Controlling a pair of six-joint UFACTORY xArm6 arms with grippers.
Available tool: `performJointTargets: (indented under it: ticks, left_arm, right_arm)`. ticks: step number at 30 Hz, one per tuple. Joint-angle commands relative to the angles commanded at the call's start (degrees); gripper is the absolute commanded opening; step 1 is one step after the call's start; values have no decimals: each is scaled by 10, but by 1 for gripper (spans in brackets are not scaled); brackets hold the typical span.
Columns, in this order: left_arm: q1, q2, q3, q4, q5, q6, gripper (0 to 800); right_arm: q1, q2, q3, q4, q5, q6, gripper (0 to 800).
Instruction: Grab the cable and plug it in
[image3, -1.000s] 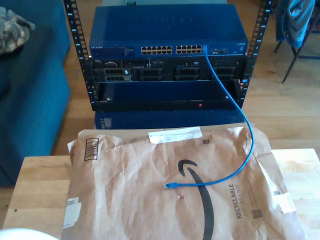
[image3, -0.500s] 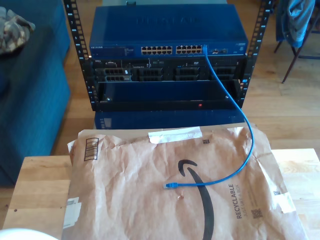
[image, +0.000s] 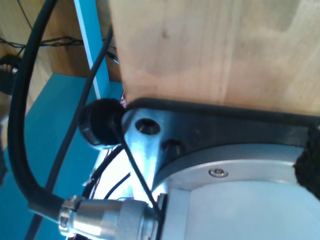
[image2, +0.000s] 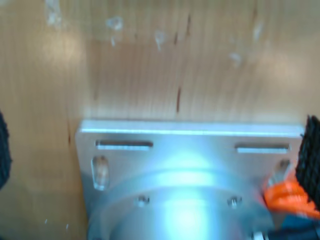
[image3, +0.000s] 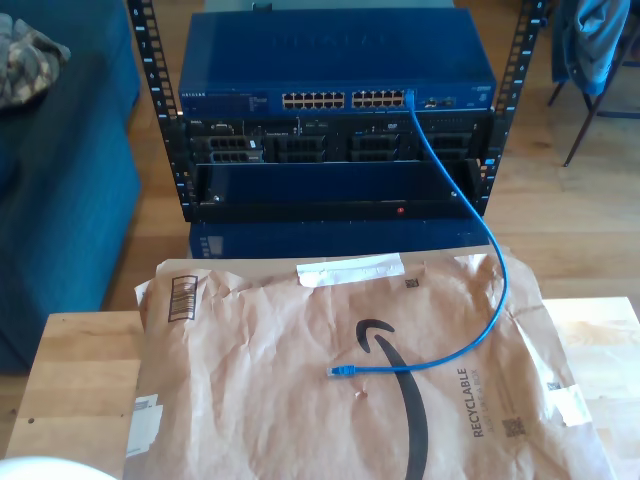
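You will find the cable (image3: 470, 330) with one end already seated in the blue switch (image3: 337, 62), its free plug (image3: 340, 372) lying on the brown paper mailer (image3: 300, 400) covering the desk (image3: 75, 380). Nothing obstructs the plug. The fingers of both grippers stand open.

The paper mailer (image3: 300, 380) is cut off at six o'clock in the exterior view. The switch (image3: 335, 75) port labels are too small to read. The second wrist view is blurred.
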Motion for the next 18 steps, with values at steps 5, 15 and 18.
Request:
performJointTargets:
  ticks: [5,15,18]
  left_arm:
    - [0,0,0,0,0,0,800]
    - [0,0,0,0,0,0,800]
    - [0,0,0,0,0,0,800]
  right_arm:
    - [0,3,9,-1,-11,-2,798]
    - [0,1,16,-3,-32,-3,799]
    - [0,1,16,-3,-32,-3,798]
